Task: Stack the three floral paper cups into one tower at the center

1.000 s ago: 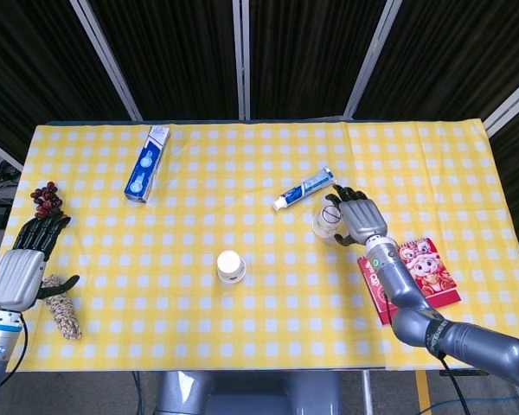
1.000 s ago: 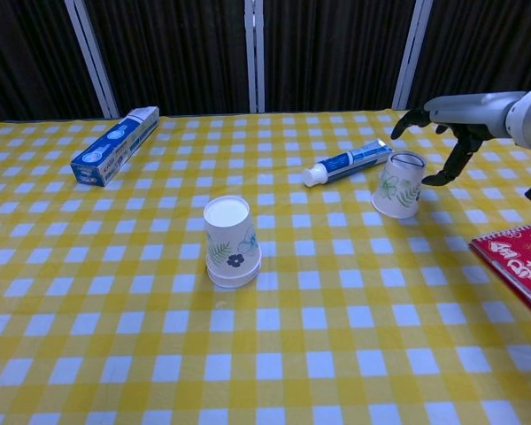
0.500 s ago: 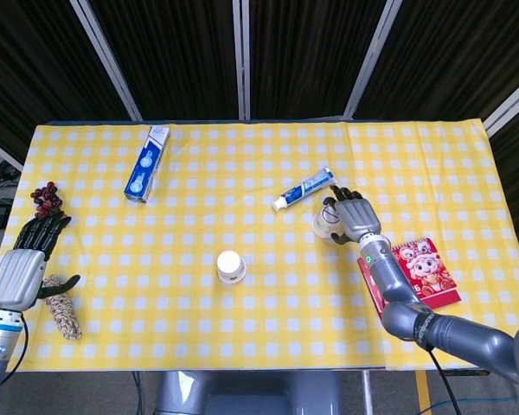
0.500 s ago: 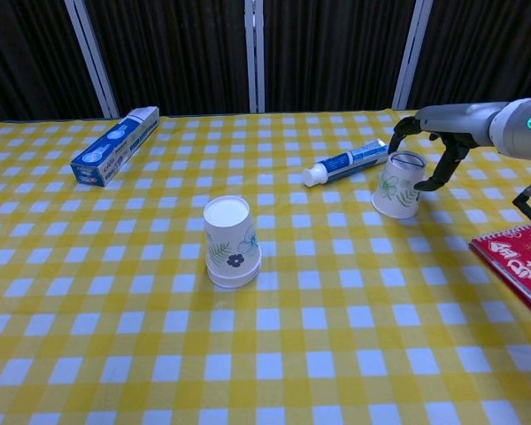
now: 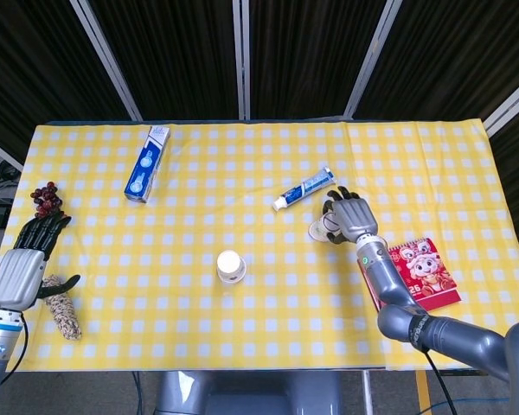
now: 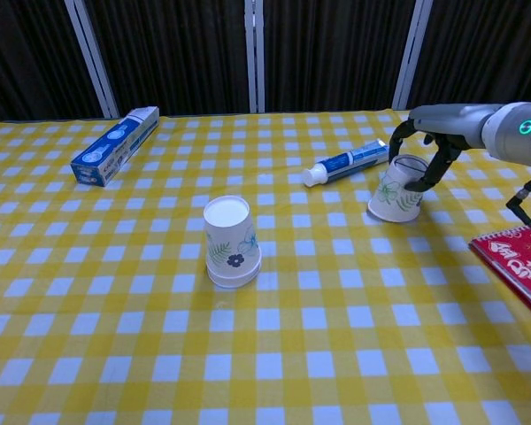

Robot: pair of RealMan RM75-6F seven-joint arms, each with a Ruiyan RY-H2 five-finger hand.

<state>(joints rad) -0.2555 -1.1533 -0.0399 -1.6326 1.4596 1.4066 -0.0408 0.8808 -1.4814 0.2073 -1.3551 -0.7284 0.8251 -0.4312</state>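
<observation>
**Right hand closes around a tilted cup beside the toothpaste**

The tilted paper cup (image 6: pixel 396 189) leans with its base end up under the right hand (image 6: pixel 422 150), its wide mouth low on the cloth toward the table's middle. The fingers (image 6: pixel 434 164) curl down over the raised end, one on the far side and others on the near side; they wrap the cup closely, and from the chest view they seem to touch it, though I cannot say for sure that the grip is firm. From above, the same hand (image 5: pixel 346 214) covers only part of the cup (image 5: pixel 322 230), leaving much of it showing between the thumb and fingers.

Well away from those fingers, near the middle of the table, stands an upside-down cup stack (image 6: pixel 228 241) with leaf and flower prints; a second rim shows at its foot, so it looks like two cups nested, though I cannot be certain.

Just beyond the fingertips lies a toothpaste tube (image 6: pixel 347 161), cap pointing toward the middle. Behind the wrist, near the table edge, sits a red booklet (image 5: pixel 419 272).

Far across the yellow checked tablecloth (image 6: pixel 283 354), the left hand (image 5: pixel 28 259) rests with fingers fairly straight and loosely apart, holding nothing. A bunch of dark berries (image 5: pixel 45 198) lies just past its fingertips, and a dried bundle (image 5: pixel 62 311) lies beside its thumb. A blue toothpaste box (image 5: pixel 147 162) lies toward the far edge.
</observation>
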